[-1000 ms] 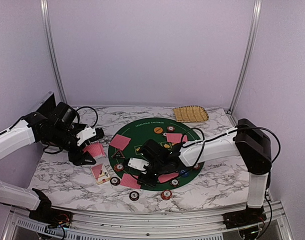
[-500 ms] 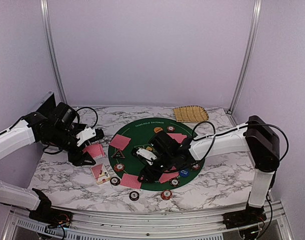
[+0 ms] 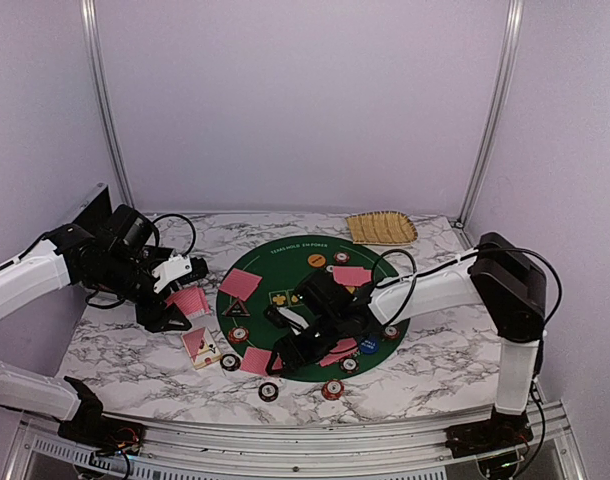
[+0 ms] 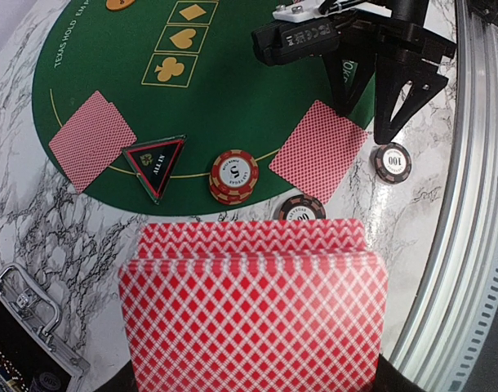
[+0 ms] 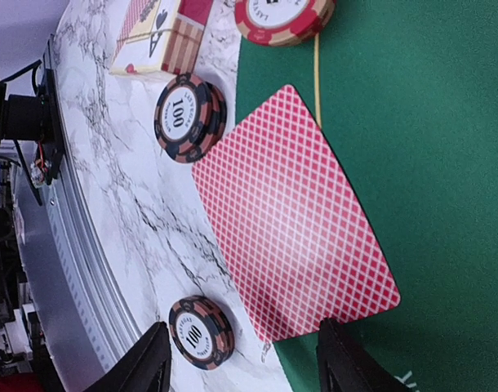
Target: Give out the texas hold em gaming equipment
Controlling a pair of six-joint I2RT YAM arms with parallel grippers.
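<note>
Cards (image 4: 253, 314) sit clamped as a deck in the left pincer (image 3: 177, 302) near the counter's (image 3: 115, 345) left edge, probably the dealing supply. Right pincer (image 5: 247, 359) hangs open and empty above one card (image 5: 294, 212) straddling the mat's (image 5: 412, 122) near rim, likely a player's spot.

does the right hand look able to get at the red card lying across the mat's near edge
Probably yes: the right hand hovers open close to the red card, and nothing lies on it or between them.
</note>
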